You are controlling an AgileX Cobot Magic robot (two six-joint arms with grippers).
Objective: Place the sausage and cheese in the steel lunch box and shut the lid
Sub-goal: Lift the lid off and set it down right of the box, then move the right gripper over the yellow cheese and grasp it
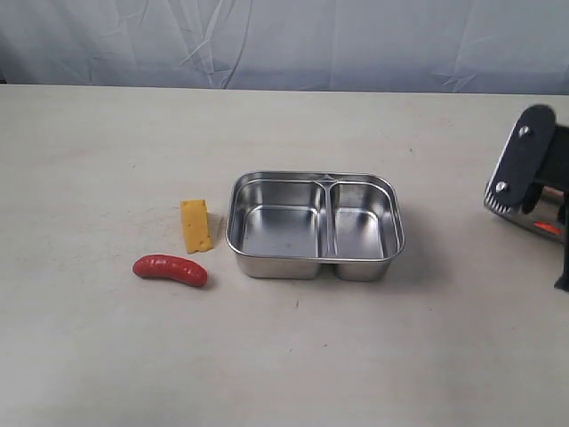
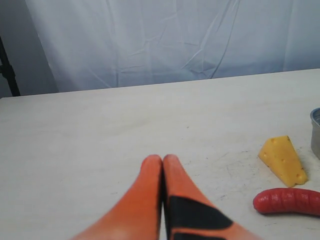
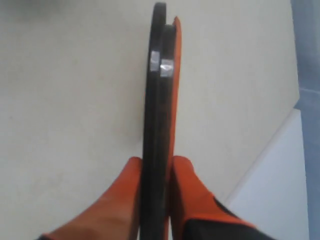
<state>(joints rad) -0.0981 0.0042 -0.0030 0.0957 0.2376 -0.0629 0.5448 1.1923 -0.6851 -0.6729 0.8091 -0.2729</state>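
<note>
Left gripper (image 2: 162,161): fingers pressed together on nothing; outside the exterior view; well above the table (image 1: 98,356), with both foods in its camera's sight
Sausage (image 1: 170,269): nearest item; lying loose on the table at 8 o'clock from the steel lunch box (image 1: 316,258); apart from the cheese
Cheese (image 1: 196,226): flat on the table at 9 o'clock from the box; near its wall, seemingly not touching
Steel lunch box: mid-table; both compartments bare; the wider one on its 9 o'clock side, the narrower at 3 o'clock
Right gripper (image 3: 156,166): narrow pinch on the lid (image 1: 523,160); lid held on edge at 3 o'clock from the box, well apart, apparently clear of the table
Progress: nothing loaded; judged the very start
Risk, sausage: glossy and round; an off-centre pinch could squirt or roll it away
Risk, cheese: tapered faces; jaws may slide toward the thin end
Risk, lid: gripped only at its rim; it may swing, land askew, or arrive before the food
Risk, box: unheld; pressing the lid could shove it
</note>
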